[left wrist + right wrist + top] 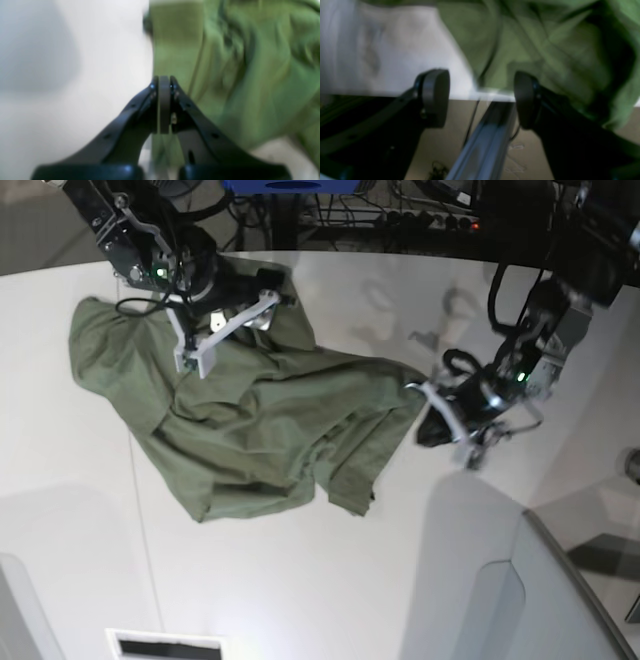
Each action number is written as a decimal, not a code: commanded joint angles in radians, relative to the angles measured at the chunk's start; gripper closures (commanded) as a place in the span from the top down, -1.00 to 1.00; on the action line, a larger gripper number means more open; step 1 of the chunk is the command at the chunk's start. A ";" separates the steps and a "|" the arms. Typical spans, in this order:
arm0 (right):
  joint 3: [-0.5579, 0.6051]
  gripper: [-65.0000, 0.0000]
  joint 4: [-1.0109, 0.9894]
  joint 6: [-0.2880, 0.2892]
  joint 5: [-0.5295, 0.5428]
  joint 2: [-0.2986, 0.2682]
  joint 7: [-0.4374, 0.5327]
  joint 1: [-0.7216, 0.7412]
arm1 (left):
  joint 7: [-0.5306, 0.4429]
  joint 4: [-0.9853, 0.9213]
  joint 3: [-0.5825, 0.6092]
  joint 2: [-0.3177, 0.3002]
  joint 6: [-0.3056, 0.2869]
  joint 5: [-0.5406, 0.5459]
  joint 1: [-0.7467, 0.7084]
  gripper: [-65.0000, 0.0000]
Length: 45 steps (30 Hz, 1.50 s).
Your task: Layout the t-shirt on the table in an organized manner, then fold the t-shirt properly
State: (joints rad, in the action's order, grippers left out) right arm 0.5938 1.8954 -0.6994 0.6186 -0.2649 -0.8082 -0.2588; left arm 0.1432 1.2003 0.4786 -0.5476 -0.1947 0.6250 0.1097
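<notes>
Two grippers are seen at opposite ends of the t-shirt [250, 420], which lies rumpled on the table [330, 580]. The left gripper [164, 86] is pressed fully shut, with cloth lying just beside and beyond its tips; whether a hem is pinched cannot be told. The right gripper [481, 98] is spread wide with nothing between its pads [435, 97], the crumpled cloth lying just beyond them near the table's edge.
</notes>
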 commanded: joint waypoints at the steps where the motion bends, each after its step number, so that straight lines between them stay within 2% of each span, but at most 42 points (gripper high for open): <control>1: -0.001 0.22 -0.004 0.001 0.007 0.002 0.006 0.017 | -0.058 0.016 -0.079 -0.025 0.002 0.006 -0.040 -1.00; 5: 0.002 0.22 -0.070 0.001 0.007 0.008 0.010 0.062 | -0.144 0.013 -0.278 -0.030 0.002 0.006 -0.226 -1.00; 9: 0.002 0.22 -0.115 0.001 0.007 0.023 0.010 0.089 | -0.158 0.016 -0.386 -0.030 0.001 0.005 -0.330 -1.00; 16: 0.021 0.22 -0.165 0.001 0.004 0.071 0.010 0.123 | -0.156 0.031 -0.418 -0.024 0.001 0.005 -0.373 -1.00; 19: 0.022 0.21 -0.251 0.030 0.001 0.091 0.013 0.157 | -0.156 0.040 -0.419 -0.024 0.001 0.005 -0.384 -1.00; 27: 0.021 -0.09 -0.287 0.036 0.001 0.092 0.052 0.178 | -0.156 0.057 -0.419 -0.024 0.001 0.006 -0.390 -1.00; 29: 0.019 -0.26 -0.294 0.036 0.002 0.095 0.052 0.178 | -0.156 0.057 -0.419 -0.024 0.001 0.006 -0.390 -1.00; 33: 0.021 -0.78 -0.353 0.036 0.007 0.121 0.049 0.200 | -0.156 0.056 -0.419 -0.024 0.001 0.006 -0.390 -1.00; 35: 0.022 -0.92 -0.363 0.037 0.007 0.137 0.046 0.204 | -0.156 0.056 -0.419 -0.024 0.001 0.006 -0.390 -1.00; 37: 0.024 -0.98 -0.359 0.045 0.007 0.154 0.046 0.207 | -0.156 0.056 -0.432 -0.022 0.001 0.006 -0.390 -1.00; 42: 0.022 -1.00 -0.351 0.163 0.007 0.186 -0.030 0.273 | -0.150 0.056 -0.476 -0.022 0.001 0.006 -0.385 -1.00; 45: 0.019 -1.00 -0.284 0.174 0.007 0.195 -0.102 0.324 | -0.149 0.056 -0.512 -0.029 0.001 0.006 -0.382 -1.00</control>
State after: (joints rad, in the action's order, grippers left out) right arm 0.6151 1.5887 -0.5346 0.6144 -0.0795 -0.9207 0.0486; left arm 0.0189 1.2442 -0.0227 -0.5541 -0.1902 0.6258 -0.2798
